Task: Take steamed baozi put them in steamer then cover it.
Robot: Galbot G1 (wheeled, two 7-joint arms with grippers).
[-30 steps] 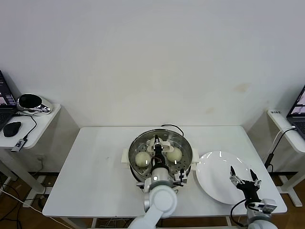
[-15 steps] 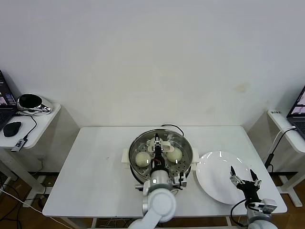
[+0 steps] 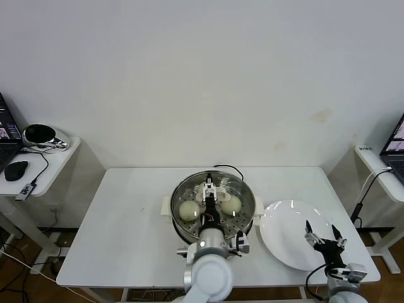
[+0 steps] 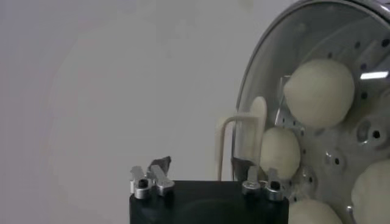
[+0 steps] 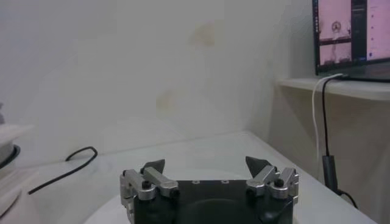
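Note:
The steamer [image 3: 179,189] stands mid-table with the glass cover [image 3: 242,189] lying on it, its cream handle [image 3: 212,190] on top. Two baozi [image 3: 189,210] [image 3: 231,204] show through the glass; the arm hides the others. The left wrist view shows four baozi [image 4: 319,92] under the cover's metal rim [image 4: 253,67] and the upright handle [image 4: 244,137]. My left gripper [image 3: 209,207] [image 4: 202,165] is open, just short of the handle, holding nothing. My right gripper [image 3: 322,236] [image 5: 205,164] is open and empty over the near right edge of the white plate [image 3: 284,230].
A black cable [image 3: 230,169] runs behind the steamer and also shows in the right wrist view [image 5: 61,167]. Side tables stand at both ends, the left with a mouse [image 3: 16,170] and a headset [image 3: 41,136], the right with a laptop [image 5: 353,30].
My left arm has drawn back toward me from the cover's handle, with the cover left resting on the steamer. The right arm has not moved.

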